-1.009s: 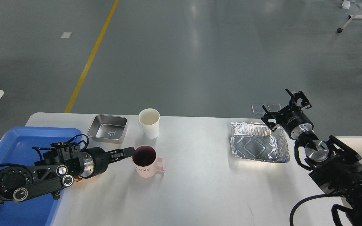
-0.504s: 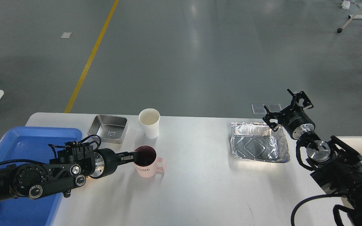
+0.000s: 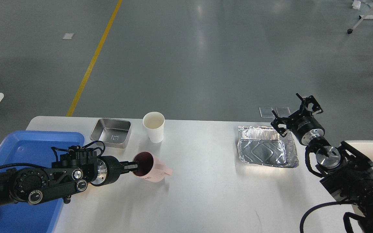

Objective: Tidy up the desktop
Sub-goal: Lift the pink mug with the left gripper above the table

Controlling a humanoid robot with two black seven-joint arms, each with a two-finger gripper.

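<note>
Since half a second ago the pink mug [image 3: 151, 167] has tipped over toward the left, so its dark opening now faces the left gripper [image 3: 134, 166] instead of pointing up, and the left arm has come down a touch. Right arm has barely shifted.

Head view, the only one we get: the desktop [image 3: 206, 187] is the big white tabletop filling the lower half of the shot, with grey floor and a yellow line beyond its far edge. The left gripper's fingers are clamped on the near rim of the mug, one finger tucked inside the opening, so it's gripping the mug by its wall. The mug is tilted, handle sticking out to the right, and I can't tell if its lower side is touching the desktop or just off it. Just behind it a white paper cup [image 3: 154, 126] stands upright, and to the left of that sits a small steel pan [image 3: 111, 132] near the far edge. The blue tray overlaps the left end of the desktop, under the left arm.

Over on the right, a crinkled foil tray [image 3: 265, 150] lies flat on the desktop. The right gripper [image 3: 296, 111] hovers just past its far right corner with fingers spread wide, holding nothing.
</note>
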